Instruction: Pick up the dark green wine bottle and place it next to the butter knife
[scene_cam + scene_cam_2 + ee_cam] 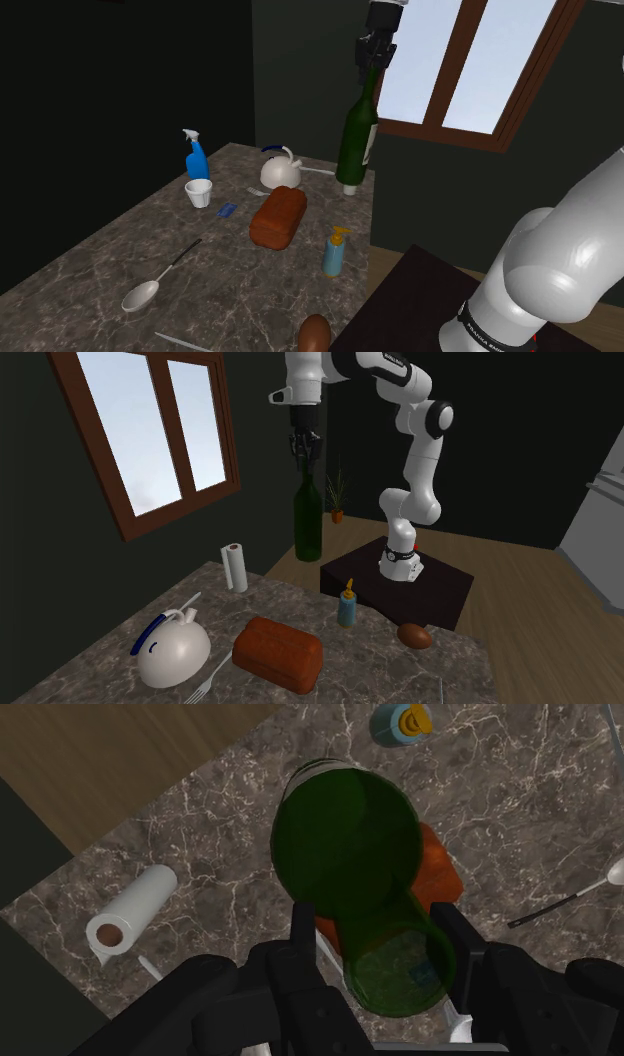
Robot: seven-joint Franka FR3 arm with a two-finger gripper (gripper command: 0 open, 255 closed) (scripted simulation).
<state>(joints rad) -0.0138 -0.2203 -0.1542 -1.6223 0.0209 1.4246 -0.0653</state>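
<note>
Claw (372, 62) clamps bottle (357, 140) by neck, fingers (303, 926) pressed on both sides. Bottle at upper centre of shoulder view, at counter (100, 250) far right corner, close to edge. Cannot tell if base touches counter. Long axis near vertical: neck up in claw, base down. Kettle (280, 172) and loaf (279, 217) near, at its lower left. Open marble at frame left, around spoon (150, 288). Knife (183, 342) at bottom edge, well apart from bottle.
</note>
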